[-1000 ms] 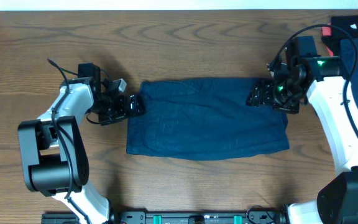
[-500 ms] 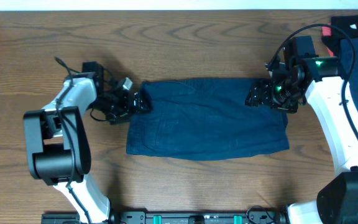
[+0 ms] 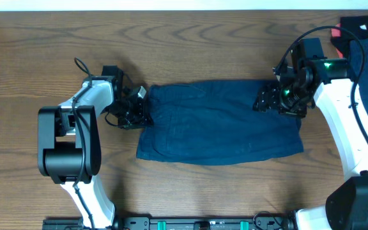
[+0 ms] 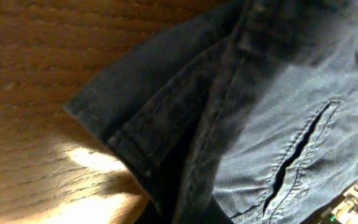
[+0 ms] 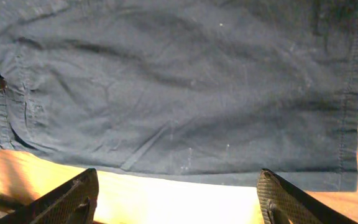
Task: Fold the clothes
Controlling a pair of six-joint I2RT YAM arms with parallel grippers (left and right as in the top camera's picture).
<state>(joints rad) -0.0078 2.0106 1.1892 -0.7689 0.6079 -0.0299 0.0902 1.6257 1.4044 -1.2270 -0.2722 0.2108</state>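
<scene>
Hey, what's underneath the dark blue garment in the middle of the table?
Only the wooden table shows around the navy garment, which lies flat on it. Anything beneath it or between its layers is covered.

Wooden table (image 3: pixel 190 38) carries a flat navy garment (image 3: pixel 219 121)

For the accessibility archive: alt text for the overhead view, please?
A folded navy-blue garment lies flat on a wooden table. The left arm has its jaws shut on the middle of the left edge; the right arm holds its jaws open over the upper-right corner.
</scene>
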